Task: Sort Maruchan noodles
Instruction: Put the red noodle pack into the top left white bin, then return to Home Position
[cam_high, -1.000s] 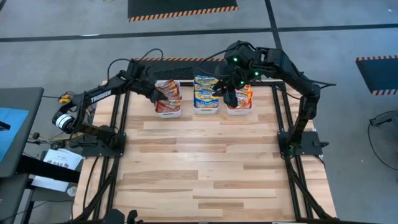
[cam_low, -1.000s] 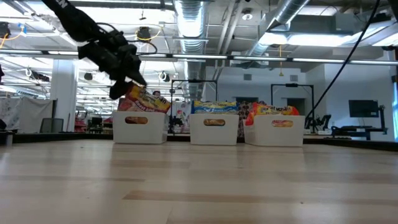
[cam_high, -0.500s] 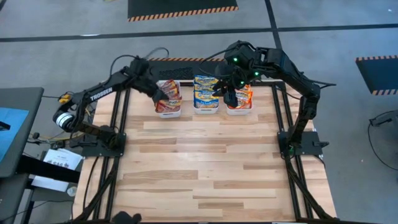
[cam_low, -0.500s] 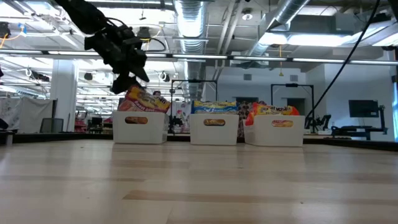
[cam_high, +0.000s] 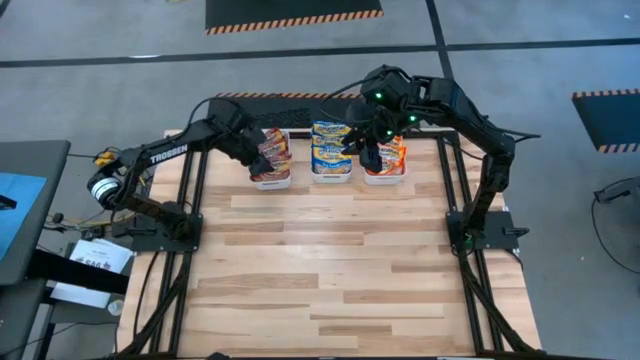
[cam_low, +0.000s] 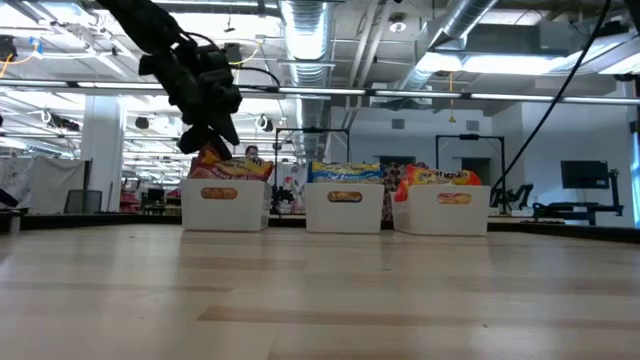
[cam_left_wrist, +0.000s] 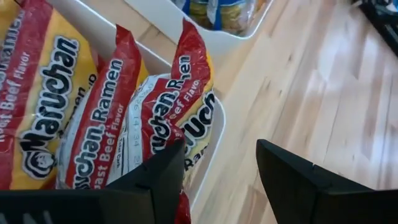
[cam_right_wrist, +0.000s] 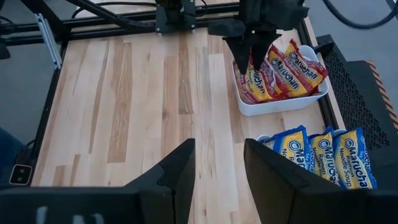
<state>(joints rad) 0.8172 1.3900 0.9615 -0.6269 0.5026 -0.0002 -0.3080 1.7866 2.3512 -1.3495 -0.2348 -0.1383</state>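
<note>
Three white bins are standing in a row along the far edge of the wooden bench (cam_high: 340, 270).

The left bin (cam_high: 271, 181) is holding the red Maruchan beef ramen packets (cam_left_wrist: 112, 118), standing on edge and leaning against one another. The middle bin (cam_high: 331, 177) is holding the blue packets (cam_high: 331, 146), stacked upright. The right bin (cam_high: 384, 177) is holding the orange packets (cam_high: 393, 152); in the low view they are showing above its rim.

The left gripper (cam_high: 262, 152) is hovering directly over the left bin, just above the red packets. In the left wrist view its fingers (cam_left_wrist: 292, 180) are standing spread, with bare bench and the bin's rim showing in the gap between them; one fingertip is sitting over the nearest red packet, and whether it is touching cannot be told. Nothing is being pinched between them. In the right wrist view the same gripper is pointing down into that bin.

The right gripper (cam_high: 366, 152) is hanging above the gap between the middle and right bins, well clear of the bench surface. Its fingers (cam_right_wrist: 180, 171) are standing apart and holding nothing.

No packets are lying loose on the bench; all visible packets are sitting in bins by colour.
</note>
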